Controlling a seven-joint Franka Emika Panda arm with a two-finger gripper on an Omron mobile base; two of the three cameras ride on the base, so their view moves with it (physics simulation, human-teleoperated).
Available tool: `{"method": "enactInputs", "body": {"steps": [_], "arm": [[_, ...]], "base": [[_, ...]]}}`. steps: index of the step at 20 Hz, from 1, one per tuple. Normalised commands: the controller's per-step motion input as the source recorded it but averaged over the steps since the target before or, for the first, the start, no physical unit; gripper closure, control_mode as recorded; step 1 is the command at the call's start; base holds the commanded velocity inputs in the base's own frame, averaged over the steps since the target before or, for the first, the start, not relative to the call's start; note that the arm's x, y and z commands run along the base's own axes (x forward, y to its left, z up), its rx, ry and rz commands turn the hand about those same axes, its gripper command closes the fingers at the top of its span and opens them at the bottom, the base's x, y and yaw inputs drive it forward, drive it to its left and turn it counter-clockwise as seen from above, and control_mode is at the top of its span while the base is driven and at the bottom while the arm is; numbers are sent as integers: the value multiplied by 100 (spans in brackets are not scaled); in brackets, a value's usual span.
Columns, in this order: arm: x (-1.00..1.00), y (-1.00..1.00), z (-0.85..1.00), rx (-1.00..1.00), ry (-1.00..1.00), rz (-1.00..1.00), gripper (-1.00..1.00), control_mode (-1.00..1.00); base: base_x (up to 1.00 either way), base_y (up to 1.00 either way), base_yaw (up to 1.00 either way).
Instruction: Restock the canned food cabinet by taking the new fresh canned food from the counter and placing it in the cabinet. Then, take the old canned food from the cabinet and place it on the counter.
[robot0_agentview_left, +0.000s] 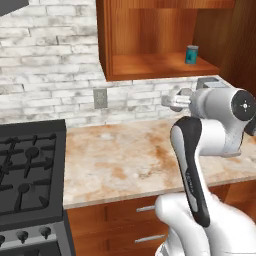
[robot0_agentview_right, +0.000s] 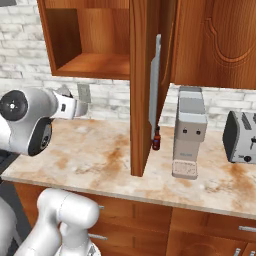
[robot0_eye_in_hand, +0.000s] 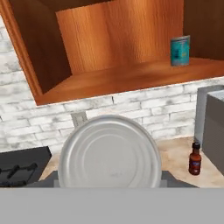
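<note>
In the hand view, a tin's round silver top (robot0_eye_in_hand: 109, 153) fills the lower middle, held between the jaws of my gripper (robot0_eye_in_hand: 109, 177). This is the new fresh canned food, and its label is hidden. The gripper (robot0_agentview_left: 173, 101) hovers above the counter (robot0_agentview_left: 120, 160), below and in front of the open cabinet (robot0_agentview_left: 150, 65). The old canned food (robot0_agentview_left: 191, 54), a teal-blue tin, stands upright at the right end of the cabinet's shelf (robot0_eye_in_hand: 131, 76). In the hand view that teal tin (robot0_eye_in_hand: 180, 50) is up and to the right of the held one. The right base view shows the gripper (robot0_agentview_right: 75, 107) left of the cabinet door.
The open cabinet door (robot0_agentview_right: 142, 85) juts out over the counter. A dark brown bottle (robot0_agentview_right: 156, 138) stands behind it, beside a grey coffee machine (robot0_agentview_right: 189, 132) and a toaster (robot0_agentview_right: 242, 137). The black gas stove (robot0_agentview_left: 30, 170) lies to the left. A wall outlet (robot0_agentview_left: 100, 98) sits under the cabinet.
</note>
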Motion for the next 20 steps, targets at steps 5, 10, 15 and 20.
{"method": "enactInputs", "body": {"steps": [5, 10, 15, 20], "arm": [[17, 12, 80, -13, 49, 0, 100, -100], [19, -1, 0, -3, 0, 0, 100, -100], [64, 0, -11, 0, -3, 0, 100, -100], [100, 0, -3, 0, -3, 0, 100, -100]], "base": [[0, 0, 0], [0, 0, 0], [0, 0, 0], [0, 0, 0]]}}
